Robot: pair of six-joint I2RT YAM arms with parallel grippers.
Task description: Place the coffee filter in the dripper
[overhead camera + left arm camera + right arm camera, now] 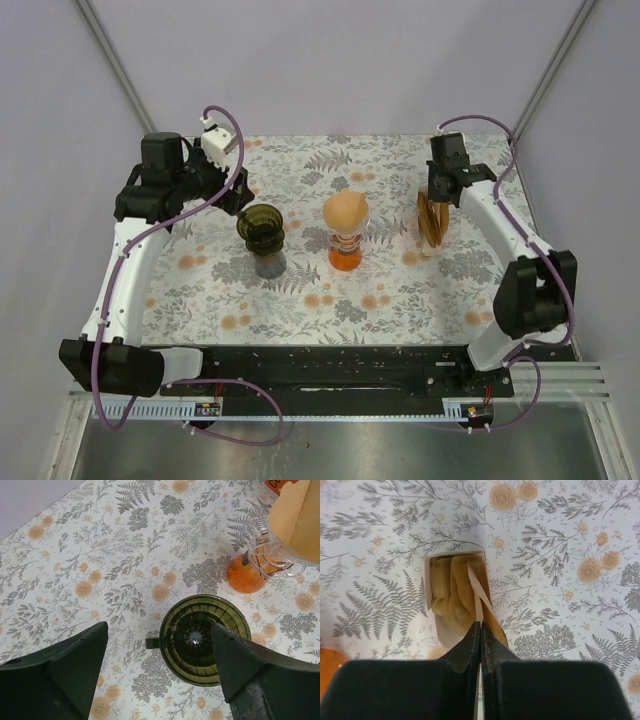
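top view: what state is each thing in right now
green dripper: upright, empty
clear dripper: upright, holds a paper liner
filter stack: on edge in its holder
left gripper: open, over the green dripper
right gripper: shut on filter at the stack

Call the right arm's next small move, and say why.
Probably lift the right gripper straight up a little. Its jaws are shut on the edge of a coffee filter that sits in the stack inside the holder. It likely has to come clear of the others before travelling to the empty green dripper.
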